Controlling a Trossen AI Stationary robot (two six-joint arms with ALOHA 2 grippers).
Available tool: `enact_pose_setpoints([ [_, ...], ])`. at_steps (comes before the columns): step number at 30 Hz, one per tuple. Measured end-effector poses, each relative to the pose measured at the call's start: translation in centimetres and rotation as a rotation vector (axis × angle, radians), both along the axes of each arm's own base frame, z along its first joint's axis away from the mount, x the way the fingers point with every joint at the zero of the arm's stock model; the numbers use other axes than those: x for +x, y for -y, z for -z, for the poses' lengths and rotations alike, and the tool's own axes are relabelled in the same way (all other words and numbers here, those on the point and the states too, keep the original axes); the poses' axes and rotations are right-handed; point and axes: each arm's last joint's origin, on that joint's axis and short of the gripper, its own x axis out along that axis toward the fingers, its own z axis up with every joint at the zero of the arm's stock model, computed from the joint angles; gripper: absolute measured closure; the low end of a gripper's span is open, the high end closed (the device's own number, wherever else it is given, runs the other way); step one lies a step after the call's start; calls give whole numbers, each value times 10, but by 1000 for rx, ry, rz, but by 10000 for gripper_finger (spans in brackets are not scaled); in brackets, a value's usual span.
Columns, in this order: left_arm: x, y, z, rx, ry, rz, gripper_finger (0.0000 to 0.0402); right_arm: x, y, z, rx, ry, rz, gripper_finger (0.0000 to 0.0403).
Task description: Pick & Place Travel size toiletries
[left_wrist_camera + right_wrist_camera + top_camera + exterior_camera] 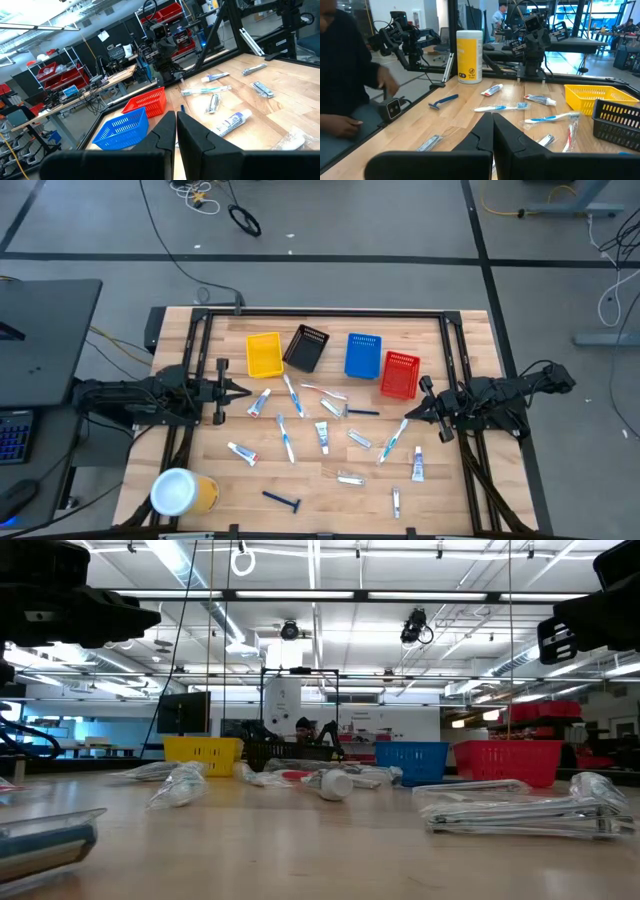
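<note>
I read this as the very start: nothing is gripped, both arms wait at the table's sides, and the travel size toiletries lie scattered in front of the row of baskets, so the step in hand is choosing and reaching for a first item. Taking the yellow basket (264,354) as my landmark and going left to right: my left gripper (243,390) hovers just left of and in front of it, fingers narrowed to a thin slit in the left wrist view. A white tube (260,402) lies directly in front of the basket, long axis on a diagonal, running up toward the basket. Right of that, a toothbrush (286,437) lies with its length running roughly front to back. A dark razor (282,500) sits far in front of the basket, near the table's front edge, lying almost crosswise. My right gripper (408,417) sits far right of the basket, below the red basket (400,375), fingers likewise nearly together. To do it well, I would take the nearest tube with the left arm, open first, and turn the wrist so the fingers close across its narrow width.
</note>
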Motion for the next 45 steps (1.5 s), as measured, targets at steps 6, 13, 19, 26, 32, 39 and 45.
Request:
enact_pose_setpoints([
  [6,0,0,0,0,0,0,380,0,0,0,0,0,0,402],
  [13,0,0,0,0,0,0,380,0,0,0,0,0,0,402],
  [19,0,0,0,0,0,0,380,0,0,0,0,1,0,402],
  [26,0,0,0,-22,-1,1,380,0,0,0,0,0,0,402],
  [32,0,0,0,-268,-6,8,380,0,0,0,0,0,0,402],
  [39,0,-2,0,-459,2,-34,380,0,0,0,0,0,0,402],
  [45,0,-2,0,-437,2,-34,380,0,0,0,0,0,0,402],
])
